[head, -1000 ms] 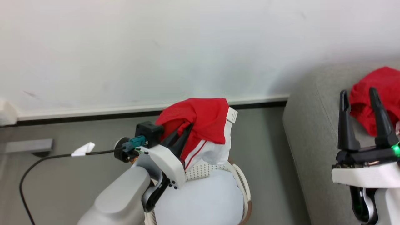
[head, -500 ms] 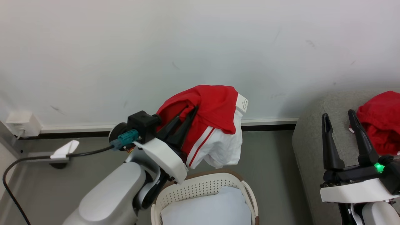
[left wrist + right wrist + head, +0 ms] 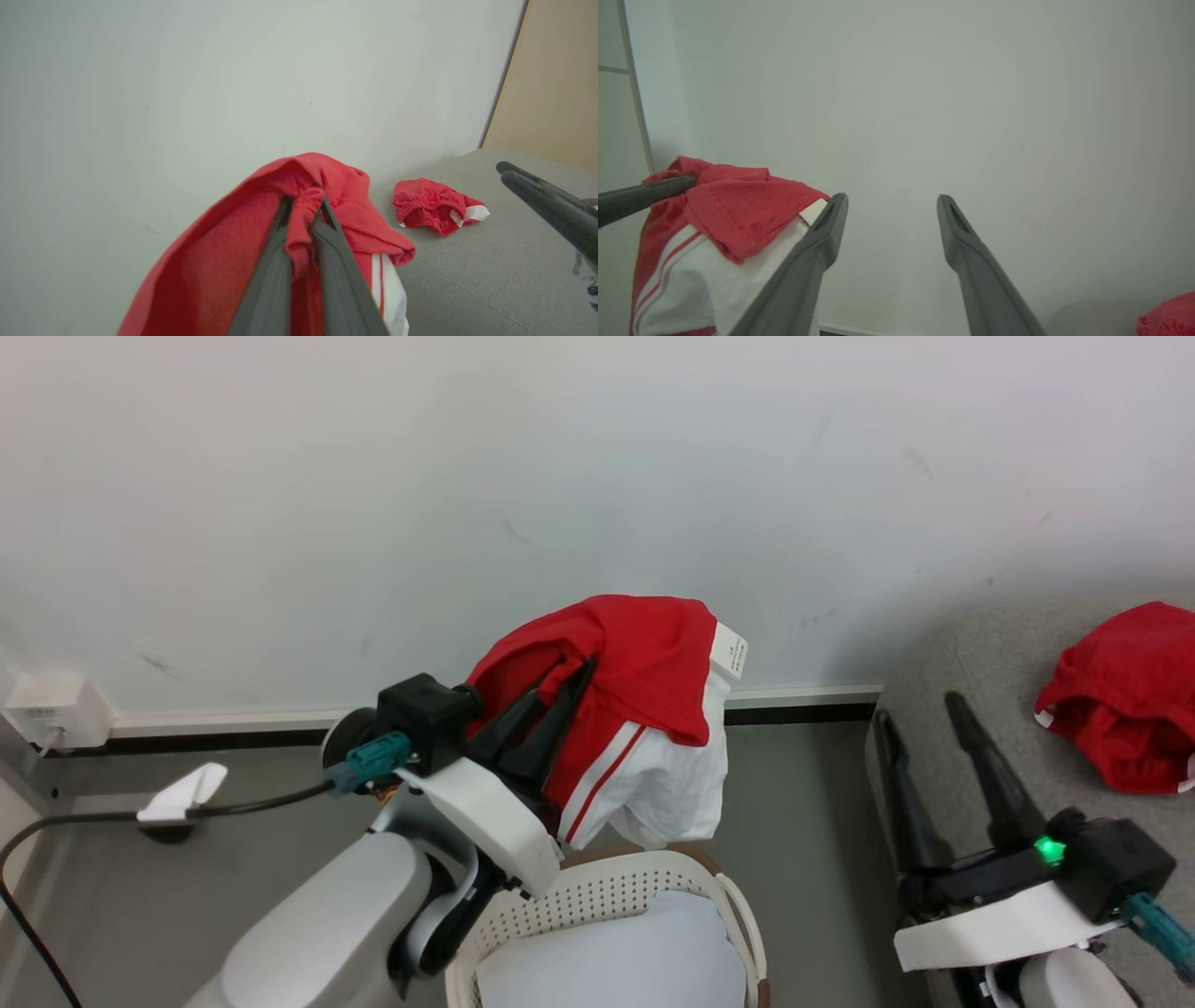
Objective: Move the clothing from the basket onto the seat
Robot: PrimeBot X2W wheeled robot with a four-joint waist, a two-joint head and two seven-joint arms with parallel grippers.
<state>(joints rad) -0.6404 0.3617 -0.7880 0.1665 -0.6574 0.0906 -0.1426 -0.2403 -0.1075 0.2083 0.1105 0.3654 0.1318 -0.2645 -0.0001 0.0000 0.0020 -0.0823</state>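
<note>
**Carry phase, head view.** Our left gripper [image 3: 571,665] is clamped on a fold of the clothing [image 3: 644,658], which hangs just above the basket [image 3: 607,887]. Our right gripper [image 3: 915,707] stands wide and empty at 3 o'clock, by the seat [image 3: 999,644]. We should swing the load toward 3 o'clock and keep the trailing white hem above the seat's edge. We release only once it is over the cushion, beside the red garment [image 3: 1120,695] lying there.

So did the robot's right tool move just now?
Yes. The right tool swung left, away from the red bundle on the sofa.
</note>
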